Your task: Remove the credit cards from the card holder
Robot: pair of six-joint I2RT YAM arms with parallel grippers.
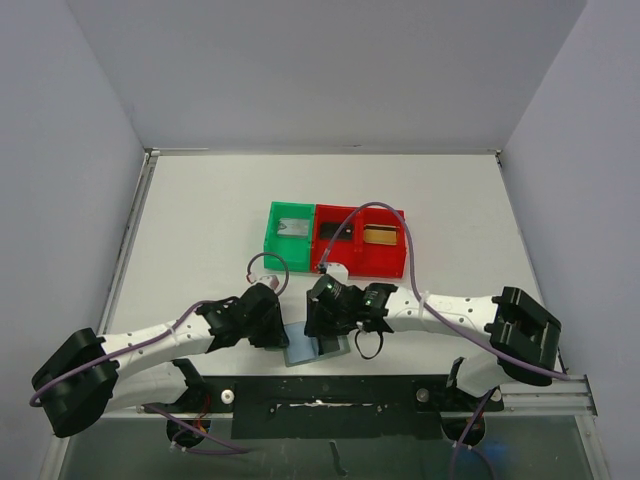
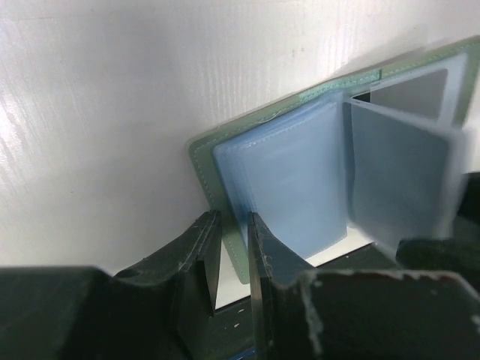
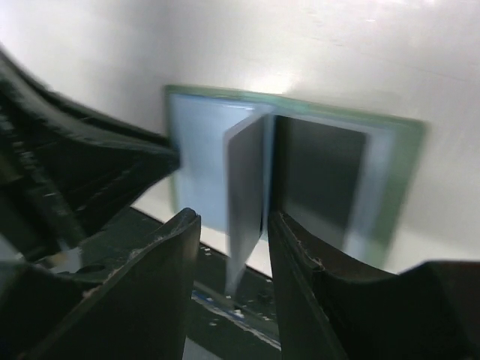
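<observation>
The card holder (image 1: 305, 351) lies open on the table near the front edge, pale blue sleeves on a greenish cover. My left gripper (image 1: 280, 335) is at its left edge; in the left wrist view the holder (image 2: 300, 180) has its cover edge between the nearly closed fingers of the gripper (image 2: 234, 219). My right gripper (image 1: 325, 330) is open over the holder (image 3: 202, 150), and one sleeve leaf (image 3: 246, 187) stands upright between its fingers (image 3: 231, 216). A dark card (image 3: 319, 176) shows in the right panel. A gold-tan credit card (image 1: 379, 236) lies in the red bin.
A green bin (image 1: 272, 240) holding a grey card and a red bin (image 1: 360, 268) stand side by side behind the grippers. A black rail (image 1: 330, 395) runs along the front edge just below the holder. Purple cables loop over both arms.
</observation>
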